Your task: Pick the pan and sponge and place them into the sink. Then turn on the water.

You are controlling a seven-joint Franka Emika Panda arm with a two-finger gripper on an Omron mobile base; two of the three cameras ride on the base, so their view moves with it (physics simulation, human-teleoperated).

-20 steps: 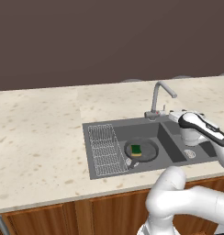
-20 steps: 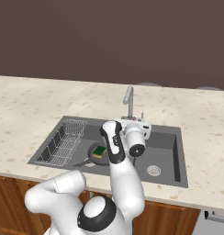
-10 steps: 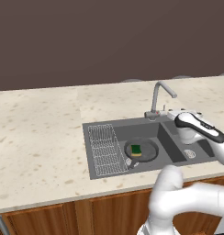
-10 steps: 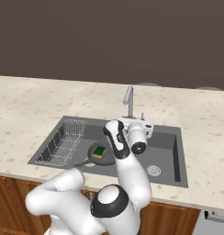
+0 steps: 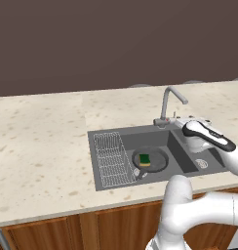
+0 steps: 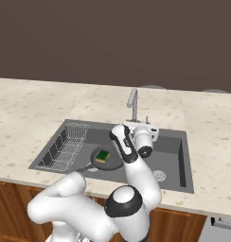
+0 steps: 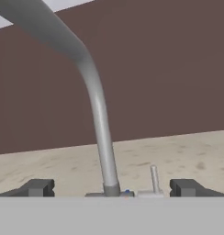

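Note:
The dark pan (image 5: 157,163) (image 6: 115,163) lies in the left basin of the sink (image 5: 126,131) (image 6: 176,153). The green sponge (image 5: 145,159) (image 6: 103,156) rests inside the pan. My gripper (image 5: 182,120) (image 6: 139,124) (image 7: 113,188) hovers just above the sink's back edge, facing the base of the curved faucet (image 5: 166,105) (image 6: 132,101) (image 7: 98,105). It is open and holds nothing. In the hand view the faucet's neck and its small upright lever (image 7: 154,180) stand between the two fingertips, a little beyond them. No water falls from the spout.
A wire rack (image 5: 111,158) (image 6: 65,145) fills the sink's left end. The right basin has a round drain (image 5: 201,163) (image 6: 158,175). Speckled beige counter (image 5: 43,141) (image 6: 32,104) surrounds the sink, with a dark wall behind.
My hand has moved a little leftward in the left base view, closer to the faucet base. The jaws stay open. Pan and sponge have not moved.

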